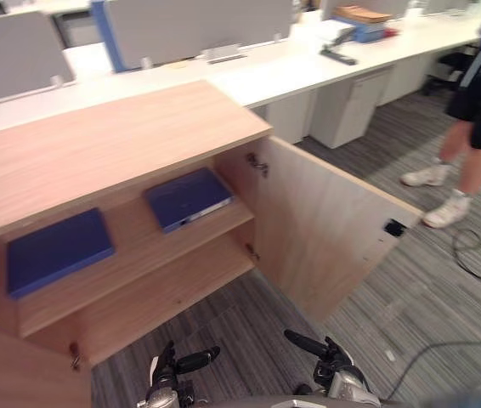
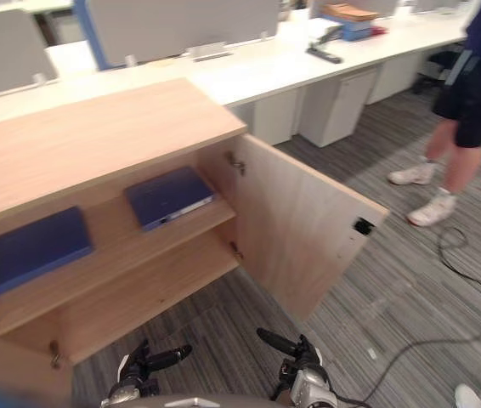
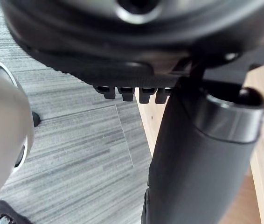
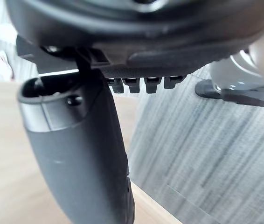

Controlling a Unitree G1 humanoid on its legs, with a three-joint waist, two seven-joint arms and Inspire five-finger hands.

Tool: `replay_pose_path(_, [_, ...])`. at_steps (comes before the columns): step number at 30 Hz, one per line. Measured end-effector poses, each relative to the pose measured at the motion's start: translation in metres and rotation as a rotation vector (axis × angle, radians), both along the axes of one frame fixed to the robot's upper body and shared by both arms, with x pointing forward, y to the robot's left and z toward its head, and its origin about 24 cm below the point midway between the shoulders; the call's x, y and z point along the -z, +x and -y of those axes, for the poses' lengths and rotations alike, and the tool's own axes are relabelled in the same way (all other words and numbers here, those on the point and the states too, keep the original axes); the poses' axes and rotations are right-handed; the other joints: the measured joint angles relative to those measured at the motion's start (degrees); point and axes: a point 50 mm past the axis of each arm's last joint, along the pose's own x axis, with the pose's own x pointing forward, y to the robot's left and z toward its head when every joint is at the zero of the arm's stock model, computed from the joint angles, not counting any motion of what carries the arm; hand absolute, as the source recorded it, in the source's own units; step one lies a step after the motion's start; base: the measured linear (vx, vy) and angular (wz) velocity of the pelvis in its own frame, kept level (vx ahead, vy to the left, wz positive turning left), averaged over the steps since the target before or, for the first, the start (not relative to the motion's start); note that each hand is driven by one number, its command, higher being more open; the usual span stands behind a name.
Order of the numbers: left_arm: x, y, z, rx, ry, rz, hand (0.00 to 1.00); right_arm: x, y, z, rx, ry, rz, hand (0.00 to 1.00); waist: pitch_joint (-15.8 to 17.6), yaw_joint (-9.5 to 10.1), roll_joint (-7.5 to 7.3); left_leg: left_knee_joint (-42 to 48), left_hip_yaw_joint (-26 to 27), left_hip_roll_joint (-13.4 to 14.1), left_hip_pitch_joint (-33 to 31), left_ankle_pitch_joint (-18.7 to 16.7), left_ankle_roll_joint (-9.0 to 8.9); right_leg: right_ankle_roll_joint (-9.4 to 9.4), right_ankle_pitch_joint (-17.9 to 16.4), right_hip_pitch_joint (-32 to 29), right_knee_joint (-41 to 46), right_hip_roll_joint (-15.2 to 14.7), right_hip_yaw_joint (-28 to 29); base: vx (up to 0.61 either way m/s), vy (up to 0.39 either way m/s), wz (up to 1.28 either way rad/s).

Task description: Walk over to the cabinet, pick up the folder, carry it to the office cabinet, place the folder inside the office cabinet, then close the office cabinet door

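Office cabinet (image 1: 96,144) has its right door (image 1: 325,221) swung wide open, away from the body. Two blue folders lie flat on the cabinet's upper shelf (image 1: 138,246). The left folder (image 1: 56,249) is at the shelf's left end. The right folder (image 1: 188,197) is at the end nearest the open door, lying askew, with a pale edge facing the shelf front. They are apart, not touching. The board below the shelf (image 1: 164,297) is bare wood.

Left hand (image 1: 168,370) and right hand (image 1: 334,361) are both low in front of the cabinet, over the grey carpet (image 1: 410,314), well short of the shelf. Neither holds anything. Each wrist view shows the thumb sticking straight out with carpet and cabinet wood behind it. Both hands are spread open.

A long white desk (image 1: 266,72) with grey partitions runs behind the cabinet. A person (image 1: 478,93) in dark shorts and white shoes stands past the open door.
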Motion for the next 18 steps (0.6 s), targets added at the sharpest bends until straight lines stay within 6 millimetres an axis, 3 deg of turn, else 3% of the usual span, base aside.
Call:
replay_pose_path(2, [0.000,-0.003,-0.002,-0.026,-0.005,-0.002,1.00,-0.002,0.002,0.006,0.029,-0.015,0.011,1.00,-1.4,0.74,0.13,-3.2,0.5,-0.1,0.2,0.3,0.34,-0.40,-0.7,-0.2,-3.9,2.0,-2.0,-0.07,-0.050,-1.05])
replay_pose_path(3, [0.000,-0.004,-0.004,-0.028,0.000,-0.004,1.00,-0.005,0.007,0.011,0.049,-0.033,0.028,1.00,-1.6,0.46,0.22,-4.1,2.3,0.8,0.4,1.1,0.51,-0.97,-1.5,-1.0,-0.2,1.1,-3.0,0.01,-0.062,-0.93])
replay_pose_path(4, [0.001,-0.006,-0.006,-0.025,0.006,-0.014,1.00,-0.007,0.010,0.017,0.066,-0.052,0.041,1.00,-1.9,0.41,-0.81,-4.3,4.0,0.5,1.3,1.6,-1.19,0.60,-0.7,-0.6,-1.7,2.1,-1.8,0.03,-0.045,-0.95])
replay_pose_path(7, [0.005,-0.016,-0.005,-0.026,-0.003,-0.047,1.00,-0.014,0.020,0.031,0.069,-0.105,0.067,1.00,-2.4,0.51,0.27,-5.2,3.6,0.6,1.6,3.3,0.14,0.15,5.8,2.0,-13.6,7.0,2.3,0.04,-0.077,-0.84])
replay_pose_path(10, [0.005,-0.018,-0.003,-0.018,-0.005,-0.055,1.00,-0.022,0.027,0.043,0.064,-0.151,0.103,1.00,-2.3,0.12,0.61,-5.0,1.8,0.2,3.2,4.0,-0.09,-0.12,8.4,5.3,-19.0,8.4,4.1,0.04,-0.066,-0.41])
replay_pose_path(13, [0.003,-0.012,-0.001,0.043,0.007,-0.036,1.00,-0.044,0.053,0.059,0.023,-0.241,0.213,1.00,-2.5,0.18,0.98,-6.3,-0.7,-0.4,3.5,4.4,-0.61,0.13,9.0,5.6,-20.3,8.6,4.6,-0.01,-0.008,-0.07])
replay_pose_path(18, [0.002,-0.013,-0.002,0.103,0.030,-0.036,1.00,-0.084,0.100,0.066,-0.099,-0.375,0.378,1.00,-2.4,0.21,0.82,-8.3,-3.5,-1.1,3.5,4.4,-0.65,0.60,9.4,5.0,-20.5,8.4,4.4,-0.07,0.030,0.04])
